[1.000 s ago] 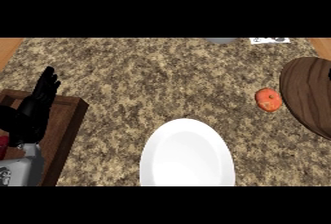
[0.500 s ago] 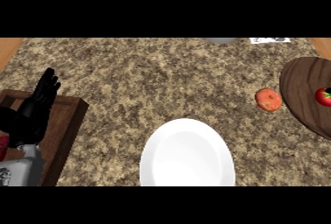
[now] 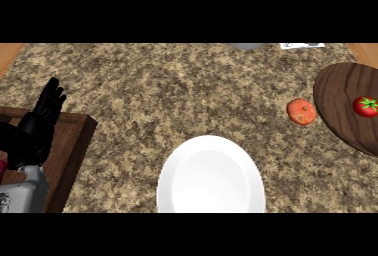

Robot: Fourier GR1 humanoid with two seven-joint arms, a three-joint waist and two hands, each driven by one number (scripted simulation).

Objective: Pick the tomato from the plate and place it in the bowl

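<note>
Since the earliest frame the tomato (image 3: 365,106) has appeared: it rests on the brown plate (image 3: 341,112), right of the white bowl (image 3: 211,176); left hand (image 3: 40,125) idle, fingers released; right hand unseen, must approach from above.

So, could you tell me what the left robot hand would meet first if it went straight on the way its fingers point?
Seemingly nothing: the left robot hand points up-view over bare speckled granite counter.

Tomato (image 3: 365,106) lies on the plate (image 3: 341,90) at right; bowl (image 3: 211,177) front centre
</note>
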